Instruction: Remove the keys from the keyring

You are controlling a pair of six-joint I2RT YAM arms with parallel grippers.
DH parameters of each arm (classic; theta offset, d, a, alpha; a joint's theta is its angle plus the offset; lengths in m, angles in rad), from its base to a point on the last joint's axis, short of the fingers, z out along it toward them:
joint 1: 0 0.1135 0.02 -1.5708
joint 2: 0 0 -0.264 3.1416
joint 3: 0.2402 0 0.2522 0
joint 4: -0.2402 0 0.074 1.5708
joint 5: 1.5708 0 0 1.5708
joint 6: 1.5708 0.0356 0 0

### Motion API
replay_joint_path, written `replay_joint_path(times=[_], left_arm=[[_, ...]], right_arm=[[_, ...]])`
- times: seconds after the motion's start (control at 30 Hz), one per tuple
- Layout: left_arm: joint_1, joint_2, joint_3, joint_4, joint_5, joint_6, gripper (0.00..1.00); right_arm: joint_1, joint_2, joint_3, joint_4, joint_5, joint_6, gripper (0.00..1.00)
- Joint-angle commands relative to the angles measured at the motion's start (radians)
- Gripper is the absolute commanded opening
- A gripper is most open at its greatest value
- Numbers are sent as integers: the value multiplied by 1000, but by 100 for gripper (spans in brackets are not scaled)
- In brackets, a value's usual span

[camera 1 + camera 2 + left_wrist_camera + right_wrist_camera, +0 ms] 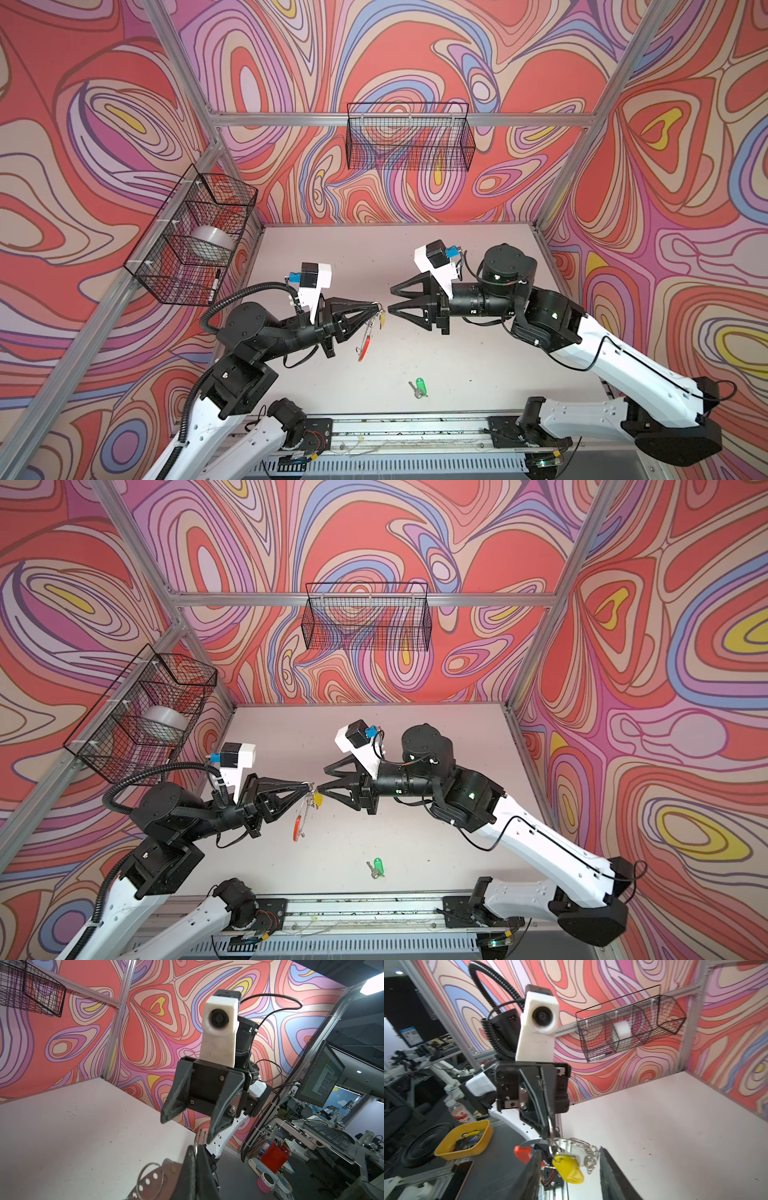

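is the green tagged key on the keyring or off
Off: the small silver key with green plastic tag lies on the white table, apart from the large grey red-segmented keyring.

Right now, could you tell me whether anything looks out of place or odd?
Nothing stands out. The green-tagged key lies alone on the table, off the keyring hanging from the shut left gripper.

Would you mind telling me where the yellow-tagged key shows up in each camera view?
Top view: yellow-tagged key hangs near the picture's middle, where left gripper and right gripper face tip to tip.
Top view: same place.
Left wrist: not in it.
Right wrist: foreground, between the right gripper's fingers.
Shared landmark: the keyring, pinched by the left gripper, in all four views.
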Motion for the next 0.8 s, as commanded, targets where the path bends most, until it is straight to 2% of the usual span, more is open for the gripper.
replay_joint_path(times=[0.0, 0.13, 0.33, 0.6, 0.7, 0.77], left_arm=[[1, -17, -16, 74, -38, 0, 0], [1, -13, -16, 75, -45, -1, 0], [1, -14, -18, 87, -39, -10, 0], [1, -15, -24, 110, -26, -25, 0], [1, -17, -21, 105, -23, -24, 0], [1, -16, -22, 102, -21, -25, 0]], right_arm=[[-1, 22, -8, 110, -162, 70, 46], [-1, 33, -7, 123, -180, 75, 43], [-1, 55, -1, 103, -165, 69, 30], [-1, 75, 8, 108, -155, 71, 28], [-2, 76, 4, 96, -122, 70, 34], [-1, 78, 3, 102, -130, 72, 34]])
